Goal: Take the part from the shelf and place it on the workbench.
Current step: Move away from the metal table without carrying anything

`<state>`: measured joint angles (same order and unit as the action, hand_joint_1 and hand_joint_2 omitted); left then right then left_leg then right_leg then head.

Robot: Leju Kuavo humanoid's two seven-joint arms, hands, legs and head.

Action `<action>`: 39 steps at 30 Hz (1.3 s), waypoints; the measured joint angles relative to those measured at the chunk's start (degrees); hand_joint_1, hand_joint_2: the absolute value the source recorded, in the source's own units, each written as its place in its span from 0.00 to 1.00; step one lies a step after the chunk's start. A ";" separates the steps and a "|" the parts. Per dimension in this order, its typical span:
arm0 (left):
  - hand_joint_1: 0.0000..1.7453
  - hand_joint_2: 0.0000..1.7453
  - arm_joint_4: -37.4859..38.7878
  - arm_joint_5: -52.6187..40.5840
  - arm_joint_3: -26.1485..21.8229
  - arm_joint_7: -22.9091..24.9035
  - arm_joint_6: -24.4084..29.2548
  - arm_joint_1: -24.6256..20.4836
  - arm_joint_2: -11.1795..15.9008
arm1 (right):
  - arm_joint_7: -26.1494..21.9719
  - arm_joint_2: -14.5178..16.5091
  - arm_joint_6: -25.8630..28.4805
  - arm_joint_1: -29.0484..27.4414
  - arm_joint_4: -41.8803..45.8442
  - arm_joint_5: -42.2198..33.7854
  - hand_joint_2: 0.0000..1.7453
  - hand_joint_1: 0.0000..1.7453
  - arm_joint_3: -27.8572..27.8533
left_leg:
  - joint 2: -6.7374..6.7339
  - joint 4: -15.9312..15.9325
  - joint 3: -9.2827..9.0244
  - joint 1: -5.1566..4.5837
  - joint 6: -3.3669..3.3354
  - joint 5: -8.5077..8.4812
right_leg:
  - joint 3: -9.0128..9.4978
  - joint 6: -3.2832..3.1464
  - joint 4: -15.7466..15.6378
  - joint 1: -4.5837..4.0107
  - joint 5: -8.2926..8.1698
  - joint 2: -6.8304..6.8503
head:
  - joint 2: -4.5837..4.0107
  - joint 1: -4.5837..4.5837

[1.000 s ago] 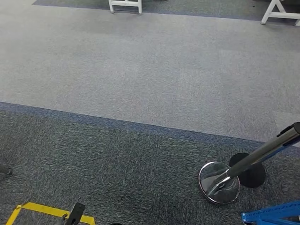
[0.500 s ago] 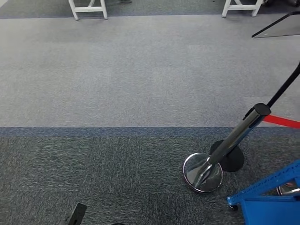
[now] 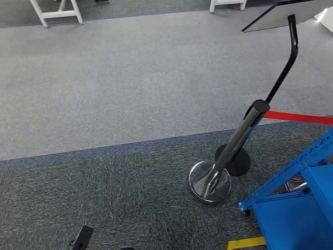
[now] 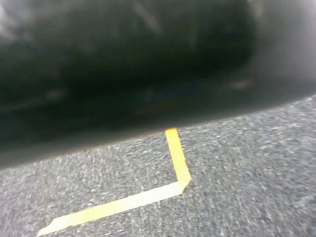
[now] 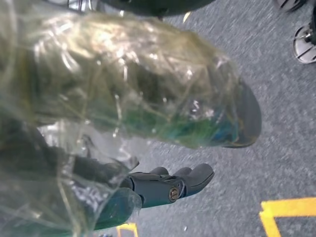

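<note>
In the right wrist view, my right hand (image 5: 160, 187) holds no part; its dark, long finger with green-blue tints is wrapped in crinkled clear plastic. The bag covers much of the hand. Dark fingers (image 5: 193, 175) stick out beneath the bag, over the grey carpet. The finger's rounded dark end (image 5: 248, 116) pokes past the plastic.
A chrome stanchion (image 3: 235, 146) leans on its round base (image 3: 210, 182), with a red belt (image 3: 298, 117) running right. A blue metal rack (image 3: 298, 208) stands at lower right beside yellow floor tape (image 3: 245, 242). White table legs (image 3: 56, 13) stand far off. Grey carpet lies between.
The camera has turned: the whole floor scene slid left, the stanchion moved toward the middle, and the blue rack and red belt came further into view.
</note>
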<state>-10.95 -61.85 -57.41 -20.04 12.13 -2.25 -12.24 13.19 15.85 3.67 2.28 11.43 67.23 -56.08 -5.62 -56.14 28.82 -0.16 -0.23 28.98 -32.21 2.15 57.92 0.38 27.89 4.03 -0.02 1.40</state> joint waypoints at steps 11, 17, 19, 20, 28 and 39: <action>0.00 0.00 0.00 0.03 -0.10 0.00 -0.08 0.22 0.15 | 0.21 0.05 -0.18 0.08 0.00 0.12 0.00 0.00 0.00 | 5.21 -15.64 7.42 0.62 1.65 5.84 | 0.64 -2.56 -0.84 0.01 -0.22 -7.05 | -0.01 0.60; 0.00 0.00 0.00 -0.16 -0.09 -0.16 -0.08 0.03 0.21 | 0.28 0.15 -0.41 0.19 0.00 -0.01 0.00 0.00 0.00 | 10.36 -1.58 2.39 0.98 0.61 -0.85 | -0.25 -1.22 -0.46 0.17 -0.35 -11.19 | 0.00 0.60; 0.00 0.00 0.00 -0.33 -0.11 -0.30 -0.10 -0.09 0.01 | 0.28 0.15 -0.45 -0.08 -0.01 -0.11 0.00 0.00 0.00 | 9.23 -1.05 2.27 1.03 -0.02 -1.00 | -0.99 -0.53 -0.22 0.29 -0.20 -10.99 | -0.01 0.54; 0.00 0.00 0.00 -0.41 -0.12 -0.35 -0.10 -0.08 -0.04 | 0.28 0.15 -0.45 -0.14 -0.02 -0.16 0.00 0.00 0.00 | 8.49 -0.77 2.17 1.08 -0.39 -1.16 | -1.80 -0.32 1.09 0.22 0.68 -9.69 | 0.00 0.42; 0.00 0.00 0.00 -0.57 -0.16 -0.46 -0.09 0.07 -0.08 | 0.19 0.15 -0.45 -0.13 -0.01 -0.35 0.00 0.00 0.00 | 2.01 -0.54 1.67 0.46 -0.88 -0.80 | -4.12 0.03 7.35 0.10 2.61 -2.99 | -0.01 -0.01; 0.00 0.00 0.00 -0.61 -0.16 -0.87 -0.13 0.01 -0.23 | 0.19 0.16 -0.52 -0.07 -0.02 -0.36 0.00 0.00 0.00 | 4.98 -14.12 6.64 0.61 1.95 7.19 | 0.70 -2.80 -1.16 -0.05 -0.48 -5.16 | -0.01 0.73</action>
<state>-10.95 -62.46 -57.57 -20.92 12.00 -2.24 -12.47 13.38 16.00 3.14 2.21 11.41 66.87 -56.08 -0.64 -70.26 35.46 0.45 1.72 36.17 -31.52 -0.65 56.76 0.33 27.41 -1.12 -0.02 2.13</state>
